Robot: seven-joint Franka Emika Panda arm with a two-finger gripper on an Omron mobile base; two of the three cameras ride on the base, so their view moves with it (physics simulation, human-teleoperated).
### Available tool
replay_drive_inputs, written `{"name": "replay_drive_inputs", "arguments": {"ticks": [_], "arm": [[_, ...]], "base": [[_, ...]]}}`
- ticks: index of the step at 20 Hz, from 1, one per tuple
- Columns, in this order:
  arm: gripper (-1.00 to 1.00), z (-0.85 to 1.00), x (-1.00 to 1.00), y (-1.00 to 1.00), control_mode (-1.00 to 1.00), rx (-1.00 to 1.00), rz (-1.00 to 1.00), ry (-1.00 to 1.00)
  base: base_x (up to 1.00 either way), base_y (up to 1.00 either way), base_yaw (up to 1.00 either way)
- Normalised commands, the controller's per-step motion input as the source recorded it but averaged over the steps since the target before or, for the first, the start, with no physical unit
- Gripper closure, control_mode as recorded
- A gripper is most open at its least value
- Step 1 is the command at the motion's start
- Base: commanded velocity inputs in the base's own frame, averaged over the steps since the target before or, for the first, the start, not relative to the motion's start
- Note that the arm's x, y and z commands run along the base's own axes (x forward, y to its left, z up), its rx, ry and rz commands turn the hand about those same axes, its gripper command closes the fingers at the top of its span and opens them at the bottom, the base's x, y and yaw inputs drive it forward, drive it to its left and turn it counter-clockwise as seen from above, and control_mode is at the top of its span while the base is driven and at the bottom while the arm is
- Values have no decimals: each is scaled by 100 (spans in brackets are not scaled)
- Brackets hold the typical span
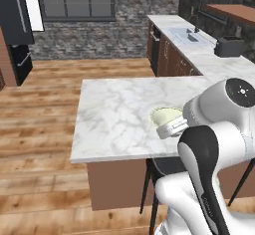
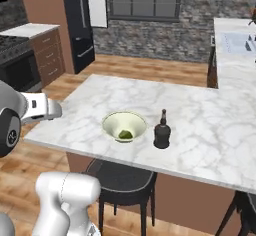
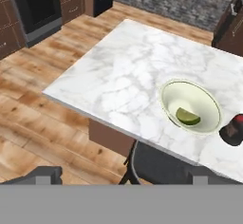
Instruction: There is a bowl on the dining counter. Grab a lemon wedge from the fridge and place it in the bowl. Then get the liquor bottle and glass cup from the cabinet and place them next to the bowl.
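The pale cream-green bowl (image 2: 124, 121) sits near the front edge of the marble dining counter (image 2: 200, 110), with the yellow-green lemon wedge (image 2: 125, 135) lying inside it. The dark liquor bottle (image 2: 161, 131) stands upright just right of the bowl, a small gap between them. In the hand view the bowl (image 3: 199, 95) and lemon wedge (image 3: 188, 116) lie to the right, and the bottle (image 3: 233, 129) is cut by the frame edge. My gripper (image 3: 123, 176) hovers high off the counter's near-left corner, open, nothing between its fingertips (image 3: 45, 174). The black fridge (image 2: 80, 20) stands far back. The glass cup is out of view.
A black stool (image 2: 120, 180) is tucked under the counter's front edge. A long worktop with a sink (image 1: 187, 36) and a dark toaster (image 1: 229, 46) runs along the right. An oven (image 3: 38, 4) and brown drawers (image 2: 47, 55) stand left, across open wooden floor.
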Motion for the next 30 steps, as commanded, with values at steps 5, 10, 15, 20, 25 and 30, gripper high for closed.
{"name": "replay_drive_inputs", "arguments": {"ticks": [5, 10, 15, 20, 25, 30], "arm": [[-100, 0, 0, 0, 100, 0, 0, 0], [-100, 0, 0, 0, 100, 0, 0, 0], [-100, 0, 0, 0, 100, 0, 0, 0], [-100, 0, 0, 0, 100, 0, 0, 0], [-100, 0, 0, 0, 100, 0, 0, 0], [-100, 0, 0, 0, 100, 0, 0, 0]], "base": [[-58, 73, 39], [-48, 55, 56], [3, 27, 61], [64, 2, 36], [68, 2, 9], [55, 20, -16]]}}
